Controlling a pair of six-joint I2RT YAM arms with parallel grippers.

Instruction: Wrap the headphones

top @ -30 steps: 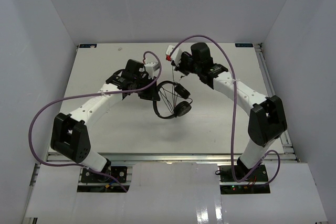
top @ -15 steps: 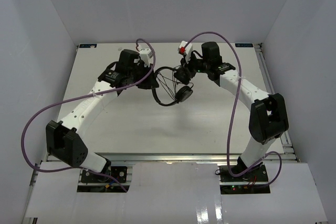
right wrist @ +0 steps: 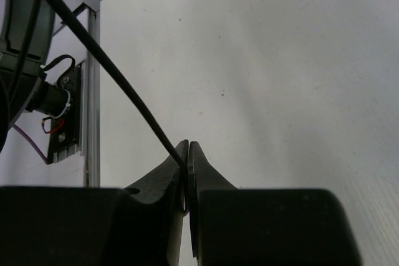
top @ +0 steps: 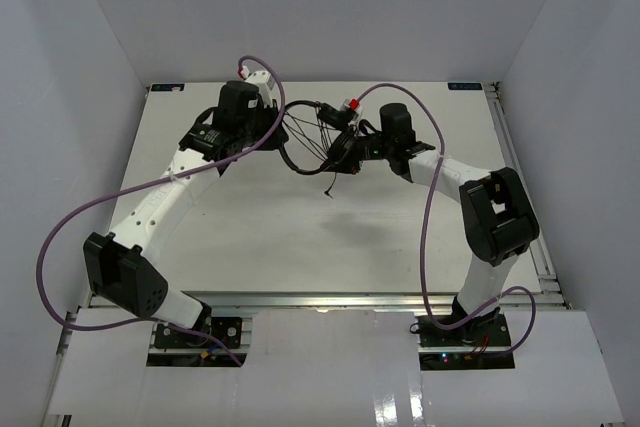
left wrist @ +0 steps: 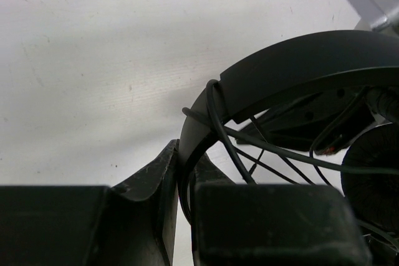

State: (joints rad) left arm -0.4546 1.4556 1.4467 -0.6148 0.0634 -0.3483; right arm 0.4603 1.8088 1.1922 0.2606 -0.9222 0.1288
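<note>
Top external: purple cables (top: 432,209) arc beside the headphones (top: 288,159).

White table (top: 250,237), grey walls (top: 90,27) around it.

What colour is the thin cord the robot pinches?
Black. The cord shows best in the right wrist view, pinched by the right end effector.
</note>
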